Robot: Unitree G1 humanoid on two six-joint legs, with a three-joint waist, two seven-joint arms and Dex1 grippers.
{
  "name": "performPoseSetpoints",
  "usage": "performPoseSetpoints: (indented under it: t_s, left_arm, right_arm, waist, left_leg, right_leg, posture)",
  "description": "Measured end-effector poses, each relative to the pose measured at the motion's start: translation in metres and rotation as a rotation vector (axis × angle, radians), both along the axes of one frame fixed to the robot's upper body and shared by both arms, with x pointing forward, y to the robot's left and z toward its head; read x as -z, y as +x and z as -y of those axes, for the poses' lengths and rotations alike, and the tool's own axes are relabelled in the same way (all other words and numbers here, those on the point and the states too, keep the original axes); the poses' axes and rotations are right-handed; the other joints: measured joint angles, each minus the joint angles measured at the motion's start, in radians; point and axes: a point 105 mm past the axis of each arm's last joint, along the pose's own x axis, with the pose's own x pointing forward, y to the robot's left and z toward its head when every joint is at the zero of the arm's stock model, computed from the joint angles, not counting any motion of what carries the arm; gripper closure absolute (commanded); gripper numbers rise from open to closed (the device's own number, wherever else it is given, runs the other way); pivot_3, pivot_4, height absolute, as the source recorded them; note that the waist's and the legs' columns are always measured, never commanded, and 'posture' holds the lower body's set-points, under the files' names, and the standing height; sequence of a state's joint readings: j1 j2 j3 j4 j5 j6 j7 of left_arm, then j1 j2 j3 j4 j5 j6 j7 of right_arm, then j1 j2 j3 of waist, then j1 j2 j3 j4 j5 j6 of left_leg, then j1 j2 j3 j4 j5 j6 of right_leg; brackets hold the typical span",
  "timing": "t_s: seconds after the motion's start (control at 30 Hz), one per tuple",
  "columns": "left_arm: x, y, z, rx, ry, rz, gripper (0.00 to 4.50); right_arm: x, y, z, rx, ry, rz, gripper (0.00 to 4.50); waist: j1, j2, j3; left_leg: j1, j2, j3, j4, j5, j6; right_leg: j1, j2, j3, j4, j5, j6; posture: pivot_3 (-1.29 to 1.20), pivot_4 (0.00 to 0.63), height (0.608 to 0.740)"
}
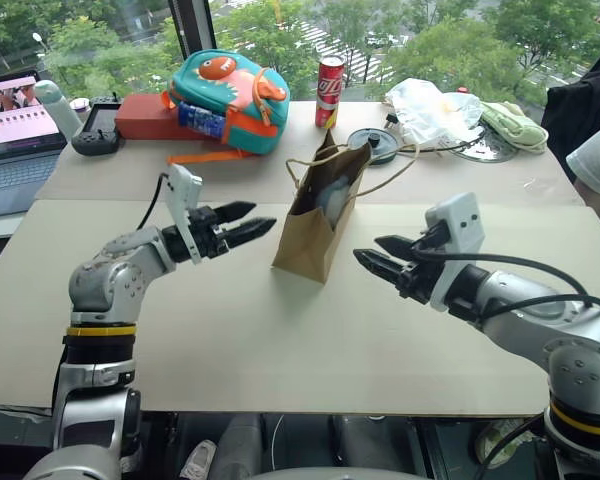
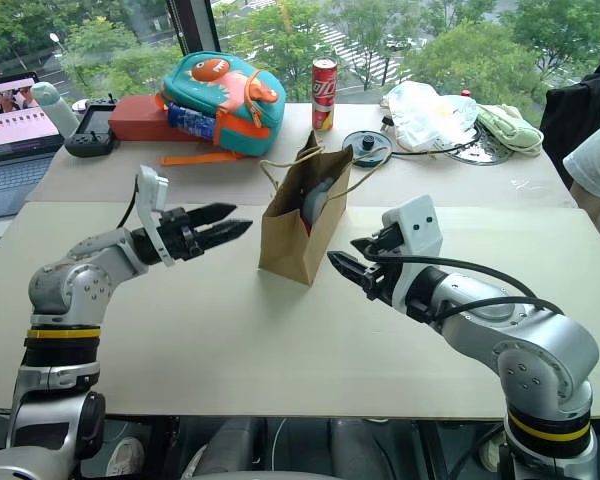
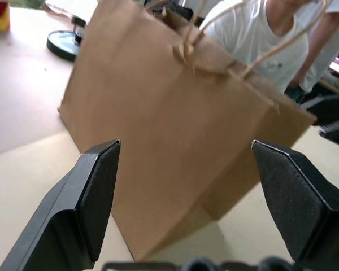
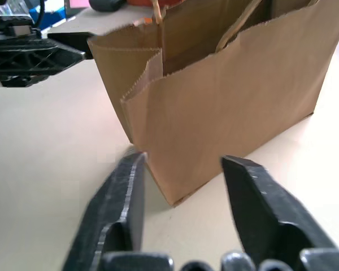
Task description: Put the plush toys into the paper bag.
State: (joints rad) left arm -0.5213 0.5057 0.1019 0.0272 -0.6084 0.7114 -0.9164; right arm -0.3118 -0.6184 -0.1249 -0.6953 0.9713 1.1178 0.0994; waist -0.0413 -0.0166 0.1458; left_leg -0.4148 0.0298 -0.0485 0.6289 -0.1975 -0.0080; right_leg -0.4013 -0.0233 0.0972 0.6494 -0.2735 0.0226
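As both toys seemed to be in the bag (image 1: 315, 235) already, the grey one (image 1: 332, 197) showing at its mouth, we judged closing in from both sides best, so the light kraft paper stayed upright. Our left gripper (image 1: 242, 222) was partly open and empty, our right gripper (image 1: 382, 258) partly open and empty, each just beside the bag's creased sides

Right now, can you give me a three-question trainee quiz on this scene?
1. True or false: the paper bag stands upright.
2. What grey thing shows in the bag's mouth?
3. What stands nearest the backpack: A) soda can B) white plastic bag C) green cloth?

Key: 1 true. 2 a fuzzy plush toy. 3 A. Both pincers, left and right, are empty beside the bag.
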Motion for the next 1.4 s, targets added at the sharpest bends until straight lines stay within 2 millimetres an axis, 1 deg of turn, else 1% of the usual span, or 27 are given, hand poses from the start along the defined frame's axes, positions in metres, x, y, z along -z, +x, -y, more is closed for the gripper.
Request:
performPoseSetpoints:
  t_s: [0.03, 0.1, 0.13, 0.27, 0.37, 0.57, 0.7, 0.83, 1.0, 1.17, 1.4]
  left_arm:
    - [0.001, -0.001, 0.001, 0.006, 0.007, 0.008, 0.52]
    - [0.002, -0.002, 0.005, 0.013, 0.037, 0.041, 0.52]
    - [0.003, -0.001, 0.006, 0.015, 0.055, 0.056, 0.52]
    - [0.004, 0.002, 0.015, 0.009, 0.085, 0.121, 0.52]
    - [0.008, 0.004, 0.022, 0.018, 0.106, 0.142, 0.52]
    - [0.012, 0.002, 0.04, 0.044, 0.076, 0.145, 0.52]
    - [0.015, 0.003, 0.044, 0.034, 0.081, 0.142, 0.52]
    - [0.013, 0.003, 0.049, 0.03, 0.077, 0.149, 0.52]
    - [0.017, 0.003, 0.055, 0.014, 0.125, 0.192, 0.52]
    - [0.023, 0.001, 0.061, 0.016, 0.158, 0.195, 0.52]
    - [0.023, 0.002, 0.063, -0.013, 0.186, 0.235, 0.52]
  right_arm:
    - [0.002, 0.001, 0.0, 0.002, -0.005, -0.002, 3.81]
    - [0.004, 0.004, 0.0, 0.003, -0.025, -0.001, 4.42]
    - [0.006, 0.006, -0.001, 0.001, -0.033, -0.001, 4.47]
    - [0.008, 0.019, -0.003, 0.015, -0.069, 0.0, 4.47]
    - [0.005, 0.028, -0.008, 0.021, -0.064, 0.011, 4.47]
    - [-0.008, 0.042, -0.031, -0.002, -0.045, 0.05, 4.47]
    - [-0.006, 0.047, -0.04, -0.005, -0.047, 0.043, 4.47]
    - [-0.009, 0.051, -0.05, -0.018, -0.035, 0.048, 4.47]
    - [-0.008, 0.052, -0.058, -0.025, -0.022, 0.034, 4.47]
    - [-0.01, 0.055, -0.062, -0.021, -0.018, 0.039, 4.47]
    - [-0.011, 0.057, -0.065, -0.021, -0.011, 0.038, 4.47]
  waist:
    - [0.001, 0.0, 0.0]
    - [0.002, 0.0, 0.0]
    - [0.001, 0.0, 0.0]
    - [0.0, 0.0, 0.0]
    - [-0.002, 0.0, 0.0]
    - [-0.001, 0.0, 0.0]
    - [-0.001, 0.0, 0.0]
    - [-0.001, 0.0, 0.0]
    - [-0.001, 0.0, 0.0]
    - [-0.001, 0.0, 0.0]
    - [-0.002, 0.0, 0.0]
  left_leg:
    - [0.0, 0.0, 0.0, 0.0, 0.0, 0.0]
    - [0.0, 0.0, 0.0, 0.0, 0.0, 0.0]
    - [0.0, 0.0, 0.0, 0.0, 0.0, 0.0]
    - [0.0, 0.0, 0.0, 0.0, 0.0, 0.0]
    - [0.0, 0.0, 0.0, 0.0, 0.0, 0.0]
    - [0.0, 0.0, 0.0, 0.0, 0.0, 0.0]
    - [0.0, 0.0, 0.0, 0.0, 0.0, 0.0]
    - [0.0, 0.0, 0.0, 0.0, 0.0, 0.0]
    - [0.0, 0.0, 0.0, 0.0, 0.0, 0.0]
    - [0.0, 0.0, -0.001, 0.0, 0.0, 0.0]
    - [0.0, 0.0, 0.0, 0.0, 0.0, 0.0]
  right_leg:
    - [0.0, 0.0, 0.0, 0.0, 0.0, 0.0]
    - [0.0, 0.0, 0.0, 0.0, 0.0, 0.0]
    - [0.0, 0.0, 0.0, 0.0, 0.0, 0.0]
    - [0.0, 0.0, 0.0, 0.0, 0.0, 0.0]
    - [0.0, 0.0, 0.0, 0.0, 0.0, 0.0]
    - [0.0, 0.0, 0.0, 0.0, 0.0, 0.0]
    - [0.0, 0.0, 0.0, 0.0, 0.0, 0.0]
    - [0.0, 0.0, 0.0, 0.001, 0.0, 0.0]
    - [0.0, 0.0, 0.0, 0.001, 0.0, -0.001]
    - [0.0, 0.0, 0.0, 0.001, 0.0, -0.001]
    - [0.0, 0.0, 0.0, 0.001, 0.0, -0.001]
  posture:
    - [0.0, 0.15, 0.739]
    - [0.0, 0.15, 0.739]
    - [0.0, 0.15, 0.739]
    - [0.0, 0.15, 0.739]
    - [0.0, 0.15, 0.739]
    - [0.0, 0.15, 0.739]
    - [0.0, 0.15, 0.739]
    - [0.0, 0.15, 0.739]
    - [0.0, 0.15, 0.739]
    - [0.0, 0.15, 0.739]
    - [0.0, 0.15, 0.739]
